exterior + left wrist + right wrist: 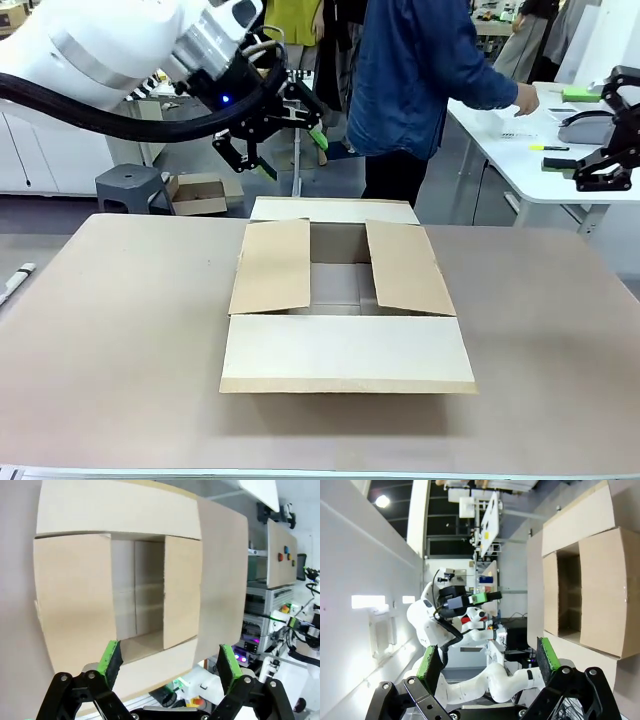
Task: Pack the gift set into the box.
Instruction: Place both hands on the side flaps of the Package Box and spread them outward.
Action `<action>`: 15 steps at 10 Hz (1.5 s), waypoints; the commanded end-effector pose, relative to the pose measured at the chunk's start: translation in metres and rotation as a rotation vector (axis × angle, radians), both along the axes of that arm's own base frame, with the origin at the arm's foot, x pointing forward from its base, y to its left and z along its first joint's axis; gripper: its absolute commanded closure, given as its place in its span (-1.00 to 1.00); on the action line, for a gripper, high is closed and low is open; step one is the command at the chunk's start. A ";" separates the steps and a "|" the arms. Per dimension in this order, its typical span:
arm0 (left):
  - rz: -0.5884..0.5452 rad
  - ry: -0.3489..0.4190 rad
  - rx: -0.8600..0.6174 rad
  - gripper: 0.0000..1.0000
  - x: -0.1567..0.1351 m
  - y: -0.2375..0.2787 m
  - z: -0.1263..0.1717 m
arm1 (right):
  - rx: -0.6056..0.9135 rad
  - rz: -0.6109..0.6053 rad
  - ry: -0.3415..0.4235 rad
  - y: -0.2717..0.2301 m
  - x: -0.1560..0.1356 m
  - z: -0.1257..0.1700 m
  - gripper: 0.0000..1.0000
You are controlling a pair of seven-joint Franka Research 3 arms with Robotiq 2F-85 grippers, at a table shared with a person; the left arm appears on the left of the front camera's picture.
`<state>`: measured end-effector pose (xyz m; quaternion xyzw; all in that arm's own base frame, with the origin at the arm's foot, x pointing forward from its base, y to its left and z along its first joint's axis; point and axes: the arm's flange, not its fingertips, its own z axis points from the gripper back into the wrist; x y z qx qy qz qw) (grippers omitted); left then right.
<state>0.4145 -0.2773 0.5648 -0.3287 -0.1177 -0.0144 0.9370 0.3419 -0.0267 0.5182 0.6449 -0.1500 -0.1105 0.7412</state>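
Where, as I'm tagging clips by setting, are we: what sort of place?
Likely a robotics lab: the left gripper and right gripper hang open near a box, with a white workbench behind.

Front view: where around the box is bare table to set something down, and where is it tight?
Wide bare table lies left of the box and right of it, beyond the side flaps; a narrower strip runs along the near flap. The opening between the flaps looks empty. Tightest is the far side, where the open left gripper hangs.
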 end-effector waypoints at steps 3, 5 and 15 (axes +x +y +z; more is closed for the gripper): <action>0.045 0.076 0.052 -1.00 -0.009 -0.017 -0.014 | 0.033 -0.009 0.007 0.003 0.001 0.004 -1.00; 0.067 0.083 0.229 -1.00 -0.034 -0.047 -0.042 | 0.033 -0.009 0.007 0.003 0.001 0.004 -1.00; 0.247 -0.149 0.832 -1.00 -0.026 -0.156 -0.148 | 0.033 -0.009 0.007 0.003 0.001 0.004 -1.00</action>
